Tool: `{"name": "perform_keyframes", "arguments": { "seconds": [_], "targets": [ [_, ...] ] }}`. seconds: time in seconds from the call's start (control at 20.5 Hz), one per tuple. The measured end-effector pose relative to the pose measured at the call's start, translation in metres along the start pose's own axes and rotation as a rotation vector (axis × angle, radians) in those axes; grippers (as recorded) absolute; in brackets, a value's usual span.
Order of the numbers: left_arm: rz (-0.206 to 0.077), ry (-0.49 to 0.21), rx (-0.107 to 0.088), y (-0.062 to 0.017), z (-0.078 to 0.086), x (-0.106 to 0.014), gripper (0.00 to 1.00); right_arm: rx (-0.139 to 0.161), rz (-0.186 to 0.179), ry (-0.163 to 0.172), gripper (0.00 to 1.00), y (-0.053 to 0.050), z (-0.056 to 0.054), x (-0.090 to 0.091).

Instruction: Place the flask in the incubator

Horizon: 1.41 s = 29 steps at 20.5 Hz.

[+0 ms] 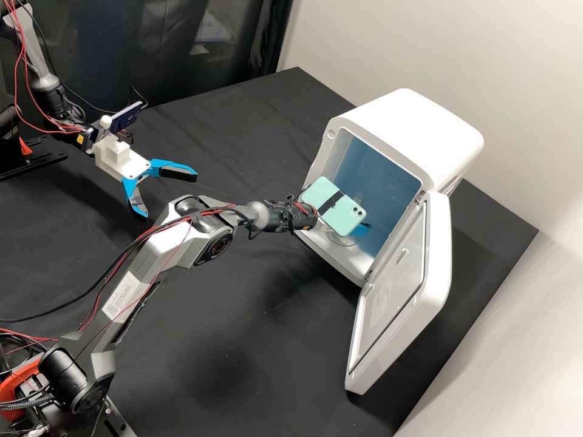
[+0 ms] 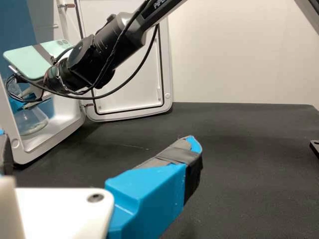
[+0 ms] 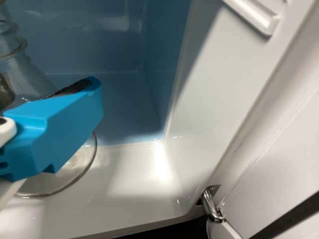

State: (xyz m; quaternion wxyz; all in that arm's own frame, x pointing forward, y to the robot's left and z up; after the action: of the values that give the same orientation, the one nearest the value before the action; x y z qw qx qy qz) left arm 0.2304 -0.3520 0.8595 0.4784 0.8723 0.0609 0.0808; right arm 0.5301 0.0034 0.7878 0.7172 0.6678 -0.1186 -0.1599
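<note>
The white incubator (image 1: 407,121) stands at the bench's right side, its blue chamber open and its door (image 1: 401,285) swung sideways and out. My right arm stretches into the chamber. A clear glass flask (image 2: 30,119) rests with its base on the chamber floor near the front. My right gripper (image 1: 358,229) is shut on the flask (image 3: 25,74), with one blue finger (image 3: 55,124) lying against the glass. My left gripper (image 1: 167,194) hangs open and empty above the bench at the left, away from the incubator; one of its fingers (image 2: 159,184) points toward the chamber.
A mint-green phone (image 1: 334,206) is strapped to the right wrist, just inside the opening. The door hinge (image 3: 212,201) sits close to the chamber's front corner. Cables trail along both arms. Bare black bench (image 1: 261,340) lies in front of the incubator.
</note>
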Motion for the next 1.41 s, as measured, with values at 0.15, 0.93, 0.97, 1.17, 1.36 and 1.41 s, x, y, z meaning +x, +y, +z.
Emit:
{"name": "perform_keyframes", "arguments": {
  "seconds": [0.15, 0.93, 0.97, 1.17, 1.36, 1.41],
  "targets": [
    [0.000, 0.000, 0.000, 0.0000, 0.000, 0.000, 1.00, -0.002, 0.012, -0.008, 0.00, -0.003, 0.003, 0.004],
    [0.001, -0.001, 0.004, -0.0001, 0.001, 0.000, 1.00, -0.018, 0.029, -0.031, 1.00, -0.003, 0.016, 0.011],
    [0.002, 0.002, 0.002, 0.0000, 0.001, 0.000, 1.00, -0.024, 0.027, -0.031, 1.00, -0.004, 0.017, 0.011],
    [0.005, 0.013, -0.002, 0.0003, 0.000, 0.000, 1.00, -0.025, 0.022, -0.039, 1.00, -0.007, 0.020, 0.013],
    [0.005, 0.013, -0.002, 0.0003, 0.000, 0.000, 1.00, -0.041, -0.001, -0.042, 1.00, -0.011, 0.025, 0.014],
    [0.005, 0.013, -0.002, 0.0003, 0.000, 0.000, 1.00, -0.035, -0.001, -0.039, 1.00, -0.011, 0.025, 0.014]
  ]
}}
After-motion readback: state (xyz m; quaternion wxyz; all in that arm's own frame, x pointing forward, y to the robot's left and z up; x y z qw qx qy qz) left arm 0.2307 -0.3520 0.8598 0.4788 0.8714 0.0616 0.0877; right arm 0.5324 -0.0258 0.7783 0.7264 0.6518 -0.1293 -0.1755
